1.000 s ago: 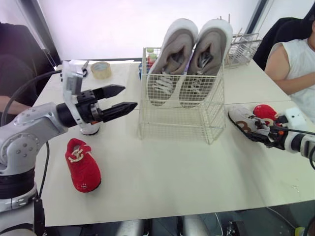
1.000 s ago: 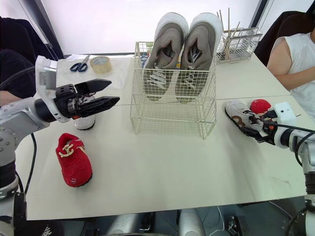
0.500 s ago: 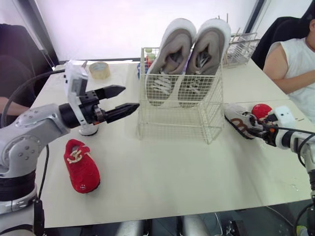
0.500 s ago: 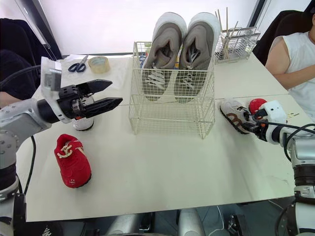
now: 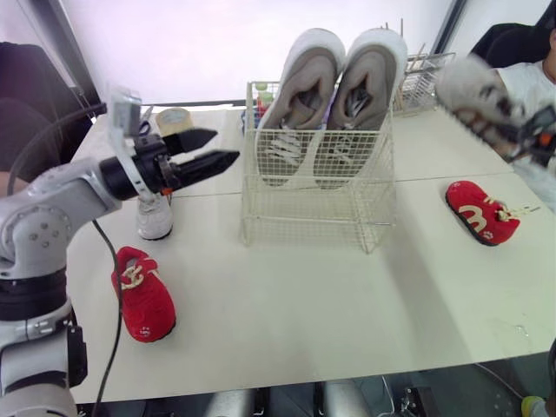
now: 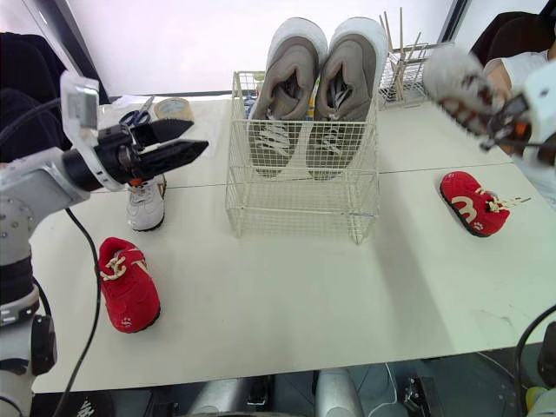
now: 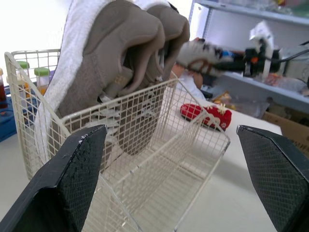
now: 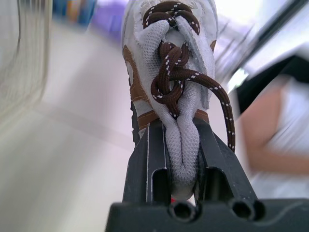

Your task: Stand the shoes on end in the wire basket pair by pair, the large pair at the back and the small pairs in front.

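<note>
The wire basket [image 5: 316, 198] stands mid-table with the large grey pair [image 5: 337, 95] upright at its back. My right gripper [image 8: 178, 133] is shut on a small white shoe with brown laces [image 6: 459, 80], holding it high in the air at the right, above the table. A small red shoe [image 5: 480, 209] lies on the table below it. My left gripper [image 5: 222, 147] hovers open and empty left of the basket, pointing at it. Under that arm stands another small white shoe [image 5: 155, 217]; a second red shoe [image 5: 143, 294] lies nearer the front left.
A tape roll [image 5: 177, 120] and scissors [image 6: 135, 115] lie at the back left. A second wire rack [image 6: 415, 74] with sticks stands behind the basket on the right. A person [image 6: 521, 69] sits at the table's right side, close to my raised right arm.
My right gripper closed on the white shoe beside the red one and lifted it well off the table. The left arm rose slightly and stayed open.
</note>
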`<state>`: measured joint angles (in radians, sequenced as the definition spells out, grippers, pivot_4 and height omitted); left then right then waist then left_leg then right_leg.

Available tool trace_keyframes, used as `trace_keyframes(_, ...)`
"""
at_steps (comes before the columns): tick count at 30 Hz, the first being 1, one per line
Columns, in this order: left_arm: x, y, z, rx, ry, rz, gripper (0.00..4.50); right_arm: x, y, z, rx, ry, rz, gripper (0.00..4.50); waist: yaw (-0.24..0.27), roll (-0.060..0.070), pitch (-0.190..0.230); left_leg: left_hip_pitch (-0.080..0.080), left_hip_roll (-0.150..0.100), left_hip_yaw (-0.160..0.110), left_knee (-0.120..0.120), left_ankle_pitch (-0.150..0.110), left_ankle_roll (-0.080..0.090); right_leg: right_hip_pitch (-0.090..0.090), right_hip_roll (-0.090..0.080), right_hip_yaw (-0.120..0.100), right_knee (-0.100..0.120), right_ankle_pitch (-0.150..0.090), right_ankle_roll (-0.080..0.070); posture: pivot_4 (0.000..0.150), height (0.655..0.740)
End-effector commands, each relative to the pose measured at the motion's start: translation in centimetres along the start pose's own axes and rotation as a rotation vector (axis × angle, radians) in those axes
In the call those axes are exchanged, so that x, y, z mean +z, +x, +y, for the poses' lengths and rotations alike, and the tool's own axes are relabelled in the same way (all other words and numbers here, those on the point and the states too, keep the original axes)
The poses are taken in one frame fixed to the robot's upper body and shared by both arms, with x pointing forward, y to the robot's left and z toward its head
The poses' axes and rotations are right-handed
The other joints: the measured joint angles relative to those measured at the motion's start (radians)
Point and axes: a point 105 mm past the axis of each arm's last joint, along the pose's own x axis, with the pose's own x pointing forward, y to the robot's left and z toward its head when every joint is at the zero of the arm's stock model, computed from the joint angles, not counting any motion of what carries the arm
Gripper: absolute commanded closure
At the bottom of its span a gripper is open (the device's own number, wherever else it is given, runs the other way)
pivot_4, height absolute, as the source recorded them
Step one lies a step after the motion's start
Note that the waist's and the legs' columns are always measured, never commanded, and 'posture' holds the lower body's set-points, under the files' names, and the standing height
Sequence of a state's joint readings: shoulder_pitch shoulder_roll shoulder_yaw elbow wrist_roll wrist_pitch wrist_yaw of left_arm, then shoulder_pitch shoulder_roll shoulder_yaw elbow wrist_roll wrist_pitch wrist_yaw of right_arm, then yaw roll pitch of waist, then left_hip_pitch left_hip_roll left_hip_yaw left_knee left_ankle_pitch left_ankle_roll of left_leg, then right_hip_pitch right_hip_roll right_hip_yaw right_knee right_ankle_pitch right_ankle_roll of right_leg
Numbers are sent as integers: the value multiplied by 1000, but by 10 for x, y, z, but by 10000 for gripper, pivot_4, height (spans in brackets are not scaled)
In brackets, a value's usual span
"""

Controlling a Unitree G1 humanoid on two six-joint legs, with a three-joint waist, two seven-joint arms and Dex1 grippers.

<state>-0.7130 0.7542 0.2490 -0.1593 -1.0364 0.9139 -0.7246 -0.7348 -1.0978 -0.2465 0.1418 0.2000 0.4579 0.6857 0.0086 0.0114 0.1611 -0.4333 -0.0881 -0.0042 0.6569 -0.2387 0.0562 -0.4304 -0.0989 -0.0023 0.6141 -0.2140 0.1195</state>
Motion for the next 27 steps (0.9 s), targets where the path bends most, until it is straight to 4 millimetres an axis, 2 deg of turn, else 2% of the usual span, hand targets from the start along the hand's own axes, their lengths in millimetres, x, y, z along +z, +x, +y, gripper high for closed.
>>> trace_keyframes(1, 16, 0, -1, -41, 22, -18, 0, 79, -17, -4, 3, -131, -308, 44588, 0, 0, 0, 0, 0, 0, -1, 1, -2, 0, 0, 0, 0, 0, 0, 1500, 7400)
trace_keyframes(3, 22, 1, 1, -57, 7, -27, 0, 105, -22, 12, 80, -159, -421, 44588, 1, -1, 0, 0, 0, 0, -4, 4, -4, -1, 0, 0, -1, 0, 1, 1500, 7400)
trace_keyframes(4, 25, 1, 1, -70, -5, -31, 0, 118, -25, 29, 160, -197, -485, 44588, 1, -2, 1, 0, 0, 0, -4, 4, -4, -1, 0, 0, -1, 1, 1, 1500, 7400)
trace_keyframes(6, 32, 1, 0, -100, -28, -35, 0, 133, -30, 63, 307, -291, -564, 44588, 1, -3, 2, 0, 0, 0, -4, 4, -3, -1, 0, 0, -1, 1, 2, 1500, 7400)
trace_keyframes(10, 40, -1, -5, -157, -80, -22, 0, 138, -29, 106, 461, -403, -634, 44588, 0, -5, 3, 0, 0, -1, -4, 4, -1, -1, 0, 0, -1, 1, 2, 1500, 7400)
trace_keyframes(14, 42, -3, -11, -192, -99, 3, 0, 135, -25, 141, 545, -502, -703, 44588, 1, -7, 5, 0, 0, -1, -4, 5, -3, -1, 0, 0, -1, 1, 2, 1500, 7400)
trace_keyframes(21, 41, -3, -18, -222, -114, 26, 0, 141, -17, 167, 564, -652, -806, 44588, 0, -8, 6, 0, 0, -1, -4, 6, -6, -2, 0, 0, 0, 1, 2, 1500, 7400)
trace_keyframes(27, 41, -2, -21, -236, -128, 28, 0, 146, -13, 177, 579, -712, -854, 44588, -3, -8, 6, 0, 0, -1, -5, 6, -7, -2, 1, 0, 1, 1, 2, 1500, 7400)
